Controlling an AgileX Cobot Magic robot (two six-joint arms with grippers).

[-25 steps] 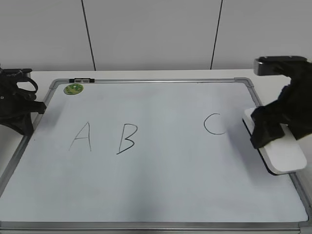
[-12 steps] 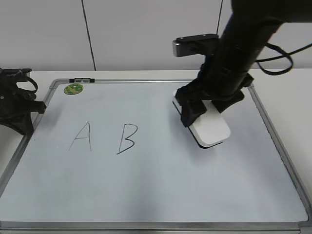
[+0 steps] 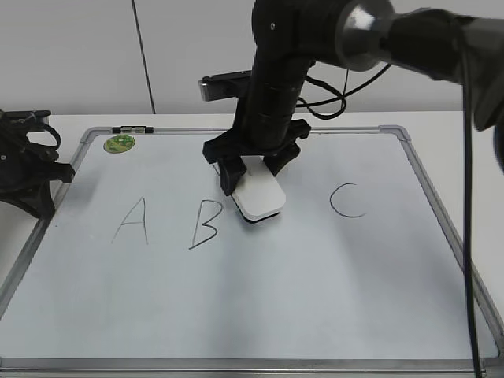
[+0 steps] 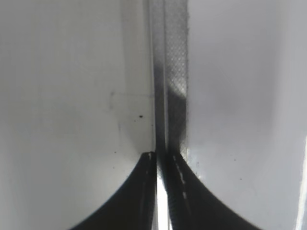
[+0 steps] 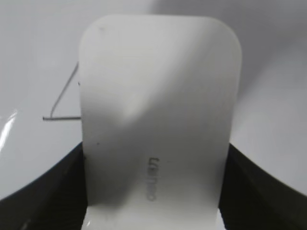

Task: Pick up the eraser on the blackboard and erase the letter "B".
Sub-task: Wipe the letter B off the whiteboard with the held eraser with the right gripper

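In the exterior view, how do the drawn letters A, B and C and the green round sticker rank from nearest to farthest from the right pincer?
From the right pincer:
1. Thin dark drawn letter B, just to its lower left.
2. Drawn letter C, to its right.
3. Drawn letter A and small green round sticker, both far left; too close to call.

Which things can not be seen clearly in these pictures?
- Eraser underside: hidden in every view, so whether it touches the board cannot be told.
- Lettering on the eraser: right wrist view, too blurred to read.
- B: right wrist view, mostly behind the eraser; only a few strokes show.
- Left claw: left wrist view, fingers together over the frame, base cut off by the bottom edge.
- Right claw: exterior view, fingertips partly behind the eraser.
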